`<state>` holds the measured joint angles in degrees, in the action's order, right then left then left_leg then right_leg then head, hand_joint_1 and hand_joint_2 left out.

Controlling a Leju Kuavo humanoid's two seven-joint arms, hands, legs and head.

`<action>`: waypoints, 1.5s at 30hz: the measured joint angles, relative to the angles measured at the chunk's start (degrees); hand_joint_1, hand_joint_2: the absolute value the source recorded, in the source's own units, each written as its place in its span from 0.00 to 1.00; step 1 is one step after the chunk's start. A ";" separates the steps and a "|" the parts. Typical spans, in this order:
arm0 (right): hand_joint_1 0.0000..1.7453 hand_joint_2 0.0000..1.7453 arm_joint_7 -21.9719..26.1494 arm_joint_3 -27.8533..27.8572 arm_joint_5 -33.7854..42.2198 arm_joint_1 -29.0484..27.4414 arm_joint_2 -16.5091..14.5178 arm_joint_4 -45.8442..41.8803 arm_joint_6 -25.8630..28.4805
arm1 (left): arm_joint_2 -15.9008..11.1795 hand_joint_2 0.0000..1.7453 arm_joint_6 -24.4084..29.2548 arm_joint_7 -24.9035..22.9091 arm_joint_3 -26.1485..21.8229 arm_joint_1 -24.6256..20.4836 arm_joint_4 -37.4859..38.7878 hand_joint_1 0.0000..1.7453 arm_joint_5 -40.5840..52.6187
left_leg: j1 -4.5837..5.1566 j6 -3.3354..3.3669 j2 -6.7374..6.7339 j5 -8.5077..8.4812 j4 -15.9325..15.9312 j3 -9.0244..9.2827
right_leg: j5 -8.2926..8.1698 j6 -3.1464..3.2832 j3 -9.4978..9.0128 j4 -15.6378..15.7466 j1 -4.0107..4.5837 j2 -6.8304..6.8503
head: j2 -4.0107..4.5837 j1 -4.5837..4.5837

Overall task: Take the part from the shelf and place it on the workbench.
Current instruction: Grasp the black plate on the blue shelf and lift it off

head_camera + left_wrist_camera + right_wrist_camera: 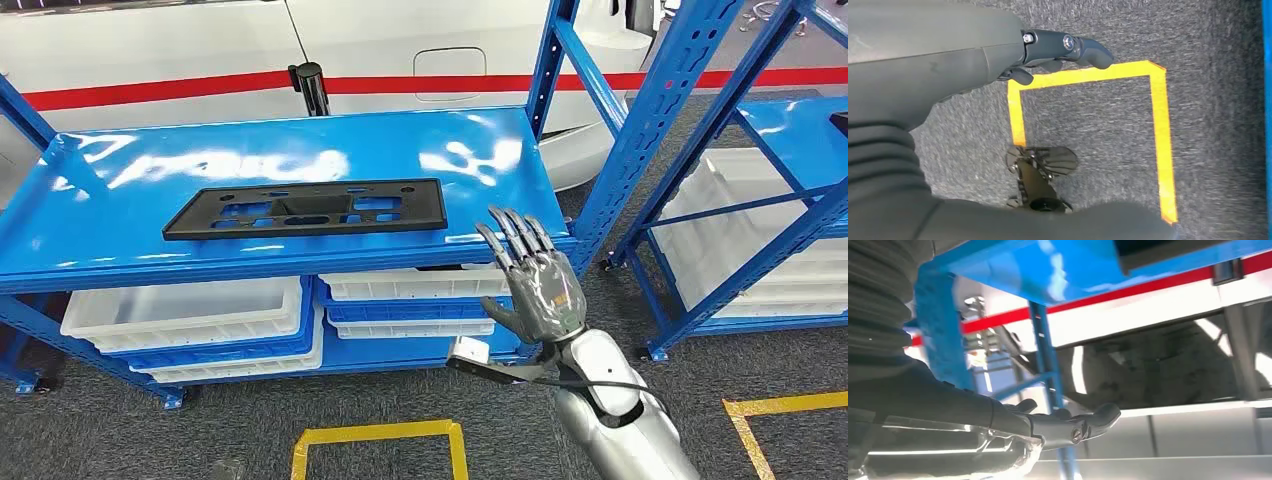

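Right hand (535, 285) stood raised at the front edge of the blue shelf (120, 245), fingers spread and holding nothing. Left hand (1058, 52) hung over the grey floor, fingers loosely apart, empty. Flat black part (305, 208) lay on the shelf top, apart from both hands.

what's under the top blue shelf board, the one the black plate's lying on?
Under the glossy blue metal shelf board: white plastic bins stacked on a lower blue level. The top left bin looks empty. The flat black perforated plate lies on top.

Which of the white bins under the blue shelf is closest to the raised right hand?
The upper white bin of the right-hand stack, directly beside the right hand; the other stack sits far to the left.
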<state>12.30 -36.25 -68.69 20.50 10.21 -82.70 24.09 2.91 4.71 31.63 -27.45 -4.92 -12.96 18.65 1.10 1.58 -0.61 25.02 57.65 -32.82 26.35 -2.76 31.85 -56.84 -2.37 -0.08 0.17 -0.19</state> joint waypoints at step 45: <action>0.00 1.00 -2.90 -16.07 5.06 14.99 -5.33 14.52 -5.34 | 0.00 0.00 3.46 -6.26 -1.01 -0.35 0.02 0.00 2.40 | 0.00 0.00 0.04 -0.03 0.00 -0.11 | 0.00 -0.01 0.06 0.03 -0.01 0.02 | 0.00 0.01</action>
<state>9.40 -52.32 -63.63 35.49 4.87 -68.18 18.75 2.91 8.17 25.36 -28.46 -5.27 -12.94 21.06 1.11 1.58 -0.57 24.98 57.65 -32.93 26.35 -2.77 31.90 -56.81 -2.38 -0.06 0.18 -0.18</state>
